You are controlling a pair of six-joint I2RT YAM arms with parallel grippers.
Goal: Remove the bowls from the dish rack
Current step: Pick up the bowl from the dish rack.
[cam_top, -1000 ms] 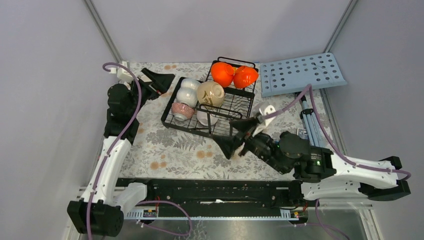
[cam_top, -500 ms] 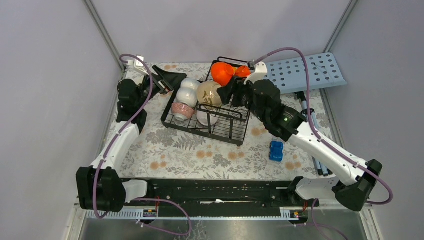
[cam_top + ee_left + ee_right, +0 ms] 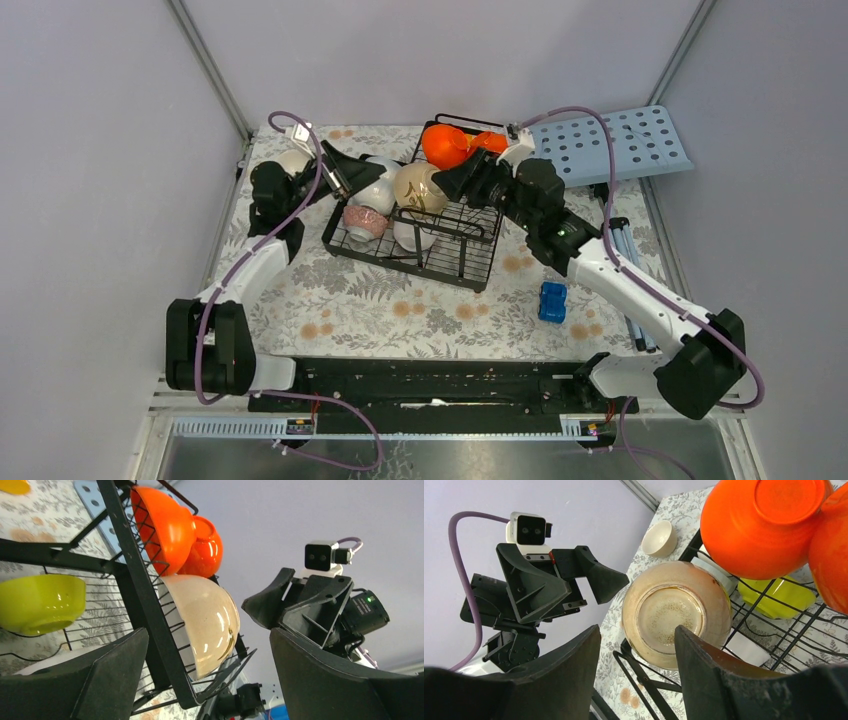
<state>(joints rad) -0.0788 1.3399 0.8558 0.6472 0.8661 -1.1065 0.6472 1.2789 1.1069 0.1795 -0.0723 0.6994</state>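
Observation:
The black wire dish rack (image 3: 462, 228) stands mid-table. Its raised basket holds two orange bowls (image 3: 445, 147), and a yellow-green bowl (image 3: 776, 597) is beneath its wires. A cream bowl (image 3: 420, 187) lies tilted at the middle. White bowls (image 3: 375, 190) and a pink-speckled bowl (image 3: 365, 222) stand on the tines. My left gripper (image 3: 345, 170) is open and empty at the rack's left edge, with the cream bowl (image 3: 207, 622) beyond the wires. My right gripper (image 3: 455, 183) is open and empty just right of the cream bowl (image 3: 676, 612), apart from it.
A small white bowl (image 3: 293, 160) sits on the floral cloth at the back left, behind my left arm. The light-blue perforated board (image 3: 605, 147) lies at the back right. A blue block (image 3: 553, 300) and some long light-blue tubes lie on the right.
My right arm swung from the table's front up to the rack and now faces the cream bowl. My left gripper moved right, closer to the rack's left edge.

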